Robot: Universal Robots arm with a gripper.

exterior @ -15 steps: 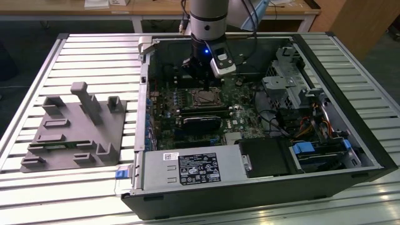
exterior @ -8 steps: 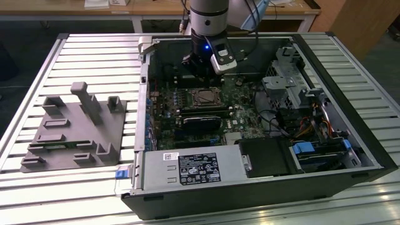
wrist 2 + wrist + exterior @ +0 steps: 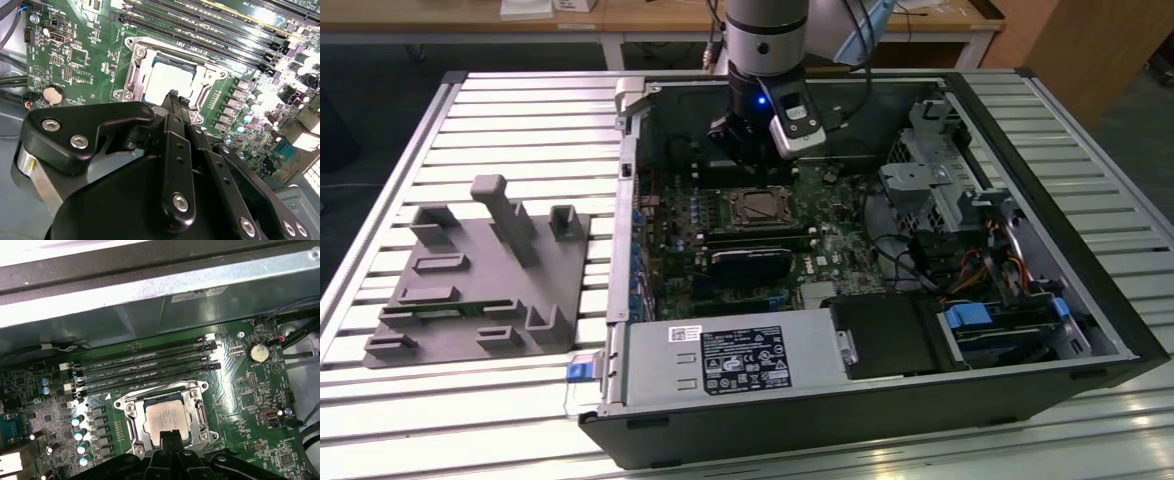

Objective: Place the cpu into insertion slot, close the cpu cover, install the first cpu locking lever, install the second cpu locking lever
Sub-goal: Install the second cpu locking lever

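No print legible enough to read anywhere.

- Silver-grey metal power supply box [image 3: 647, 375], exterior view: large black label [image 3: 747, 368] with white print and symbols, small white barcode-type sticker [image 3: 683, 333] beside it. Characters can't be made out.
- Green motherboard [image 3: 250, 400], both wrist views: white silkscreen markings beside components, and along the long black memory slots [image 3: 140, 371]. Too fine to read.
- Grey metal case wall [image 3: 125, 315], first wrist view: pale label strip [image 3: 200, 294], text unreadable.
- Small square cpu [image 3: 165, 416], silvery-grey top: faint engraved marking, unreadable.
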